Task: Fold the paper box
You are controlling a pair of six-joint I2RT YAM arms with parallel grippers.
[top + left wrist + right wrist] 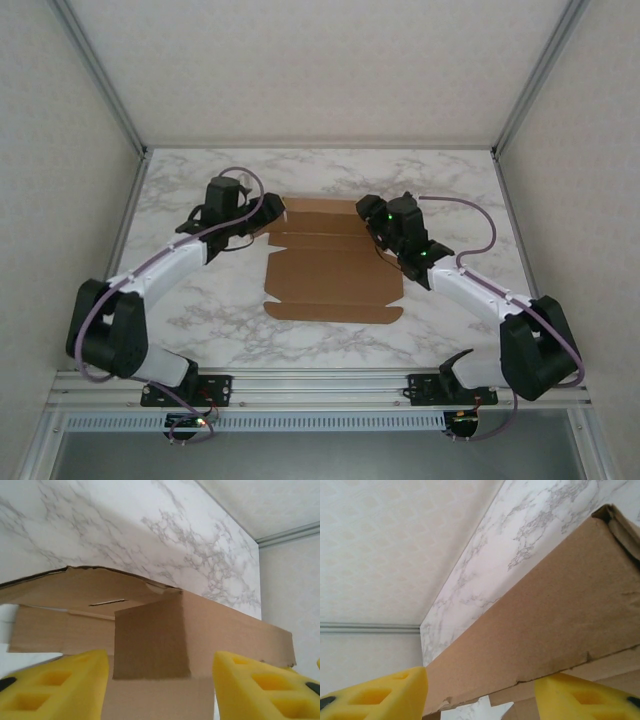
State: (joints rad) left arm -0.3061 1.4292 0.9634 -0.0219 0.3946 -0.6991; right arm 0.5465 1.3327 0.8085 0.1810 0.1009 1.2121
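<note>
The paper box (330, 275) lies mid-table (200, 310) with its far flaps raised. The left gripper (161, 665) and right gripper (481, 690) gape wide at its far corners, with cardboard between the fingers, seemingly unclamped.

White marble-patterned counter (460, 320) with grey veins, pale textured back wall (320, 60) and side walls (50, 150) enclosing it, slanted aluminium frame posts (100, 75) at the far corners, silver metal rail (320, 385) along the near edge
</note>
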